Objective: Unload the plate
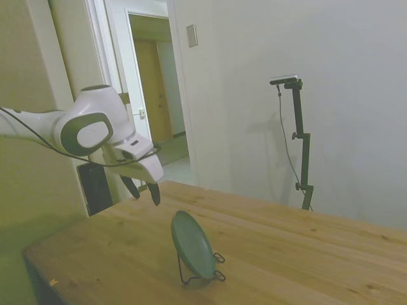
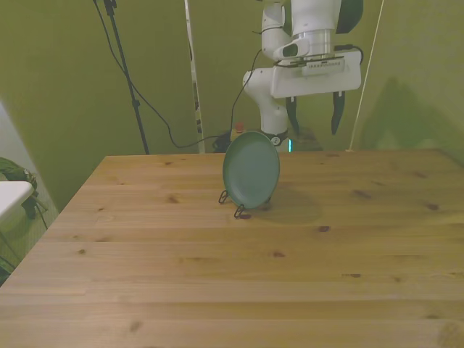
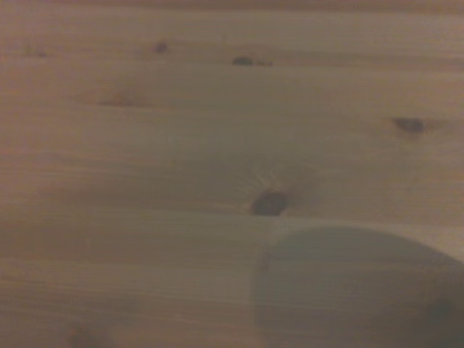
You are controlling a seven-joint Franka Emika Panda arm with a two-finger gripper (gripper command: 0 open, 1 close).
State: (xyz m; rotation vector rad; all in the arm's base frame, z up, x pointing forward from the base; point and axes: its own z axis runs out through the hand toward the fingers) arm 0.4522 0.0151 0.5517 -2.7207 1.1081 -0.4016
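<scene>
The round dark grey-green plate [image 1: 192,244] [image 2: 251,169] stands nearly upright in a thin black wire stand [image 1: 202,272] [image 2: 233,203] on the wooden table [image 1: 286,254] [image 2: 232,261]. My gripper [image 1: 144,192] [image 2: 313,117] hangs open and holds nothing, well above the table, higher than the plate's top edge and behind it, a little toward the front view's right. In the wrist view, a blurred grey round shape, the plate's shadow, lies at one corner over wood grain.
A doorway [image 1: 156,108] opens beyond the table's far end in the side view. Cables and a thin pole [image 2: 192,72] hang behind the table in the front view. A white object [image 2: 11,196] sits off the front view's left edge.
</scene>
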